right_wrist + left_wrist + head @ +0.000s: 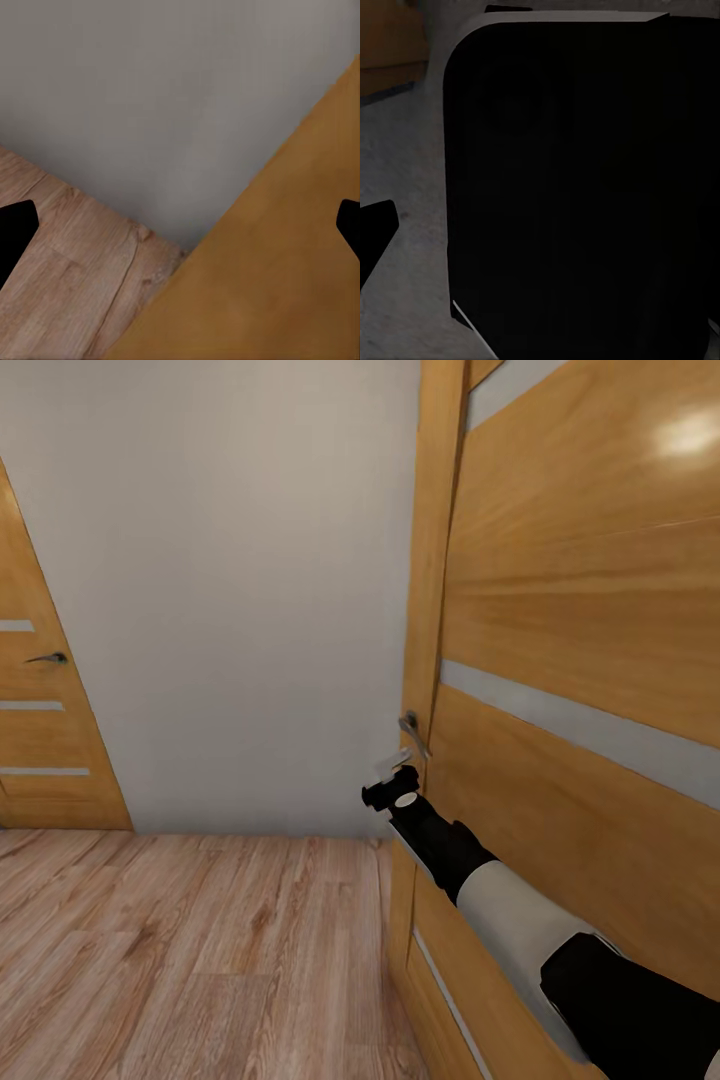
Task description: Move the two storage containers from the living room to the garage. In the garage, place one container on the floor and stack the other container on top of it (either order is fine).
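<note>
The storage containers are out of view. My right arm reaches forward to an orange-brown wooden door [580, 620] at the right. The right gripper [392, 780] hovers just below and left of the door's metal lever handle [412, 732], by the door's edge. In the right wrist view the right gripper [180, 232] is open, its dark fingertips [15, 236] far apart with nothing between them, facing the grey wall [165, 97] and the door face [277, 285]. The left wrist view is dark: one fingertip [376, 232] shows beside a large black rounded body [577, 187].
A plain grey-white wall [240, 580] stands ahead. A second wooden door [40, 720] with a handle is at the far left. Light wood plank flooring [190, 950] spreads in front and to the left.
</note>
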Controlling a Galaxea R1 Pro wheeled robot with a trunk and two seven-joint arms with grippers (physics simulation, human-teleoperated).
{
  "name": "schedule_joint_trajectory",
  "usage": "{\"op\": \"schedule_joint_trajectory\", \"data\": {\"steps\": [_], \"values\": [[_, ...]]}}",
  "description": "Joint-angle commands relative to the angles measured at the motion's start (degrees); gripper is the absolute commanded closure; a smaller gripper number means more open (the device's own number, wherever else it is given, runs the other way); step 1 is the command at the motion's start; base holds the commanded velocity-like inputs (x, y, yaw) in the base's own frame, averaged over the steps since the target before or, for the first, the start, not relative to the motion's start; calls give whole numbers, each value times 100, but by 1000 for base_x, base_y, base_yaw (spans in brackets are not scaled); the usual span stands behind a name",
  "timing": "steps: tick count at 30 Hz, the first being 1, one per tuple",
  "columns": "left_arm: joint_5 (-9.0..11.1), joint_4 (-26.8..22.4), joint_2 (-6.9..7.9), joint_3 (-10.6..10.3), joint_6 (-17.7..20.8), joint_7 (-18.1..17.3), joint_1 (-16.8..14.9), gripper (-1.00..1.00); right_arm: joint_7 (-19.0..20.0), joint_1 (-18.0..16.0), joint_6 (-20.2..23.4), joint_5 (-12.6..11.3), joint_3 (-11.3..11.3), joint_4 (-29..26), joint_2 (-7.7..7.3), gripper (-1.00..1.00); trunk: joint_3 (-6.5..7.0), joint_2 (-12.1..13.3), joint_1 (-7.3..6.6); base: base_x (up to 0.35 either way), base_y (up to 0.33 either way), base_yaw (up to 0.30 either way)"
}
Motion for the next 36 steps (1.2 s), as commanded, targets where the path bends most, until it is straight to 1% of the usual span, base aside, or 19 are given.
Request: {"op": "schedule_joint_trajectory", "data": {"steps": [1, 6, 14, 16, 17, 21, 22, 24, 27, 29, 31, 33, 35, 36], "values": [[32, -2, -1, 4, -4, 3, -2, -100, -31, -4, 41, 10, 29, -2, -3, -100, -6, -3, 0, 26, 0, 0], [32, -2, -1, 7, -5, 3, -2, -100, -31, -5, 33, 16, 26, 114, -4, -100, -6, -3, 0, 10, 0, 0], [27, -2, -1, 9, -6, 3, -2, -100, -42, -4, -169, 24, 12, 318, -45, -100, -6, -3, 0, 1, 0, 0], [27, -1, -1, 8, -4, 3, -2, -100, -43, -5, -195, 21, 12, 332, -146, -100, -6, -3, 0, 0, 0, 0], [28, -2, -1, 10, -4, 3, -2, -100, -43, -5, -206, 21, 12, 338, -225, -100, -6, -3, 0, 0, 0, 0], [30, -2, -1, 10, -5, 3, -2, -100, -46, -5, -211, 21, 6, 342, -300, -100, -6, -3, 0, 0, 0, 0], [30, -2, -1, 10, -6, 3, -2, -100, -47, -5, -212, 18, 6, 342, -375, -100, -6, -3, 0, 0, 0, 0], [27, -2, -1, 10, -4, 3, -2, -100, -48, -5, -214, 17, 5, 342, -474, -100, -6, -3, 0, 0, 0, 0], [25, -2, -1, 10, -5, 3, -2, -100, -48, -5, -214, 16, -1, 343, -557, -100, -6, -3, 0, 0, 0, 0], [25, -2, -4, 10, -6, 3, -2, -100, -48, -5, -213, 14, -9, 343, -651, -100, -6, -3, 0, 0, 0, 0], [23, -2, -3, 10, -6, 3, -2, -100, -48, -5, -213, 12, -20, 343, -776, -100, -6, -3, 0, 0, 0, 0], [23, -2, -4, 10, -6, 2, -2, -100, -53, -5, -213, 9, -22, 343, -831, -100, -6, -3, 0, 0, 0, 0], [23, -2, -4, 10, -6, 0, -2, -100, -89, -5, -213, 6, -23, 343, -896, -100, -6, -3, 0, 0, 0, 0], [23, -2, -8, 10, -6, 1, -2, -100, -234, -5, -213, 0, -24, 343, -994, -100, -6, -3, 0, 0, 0, 0]]}}
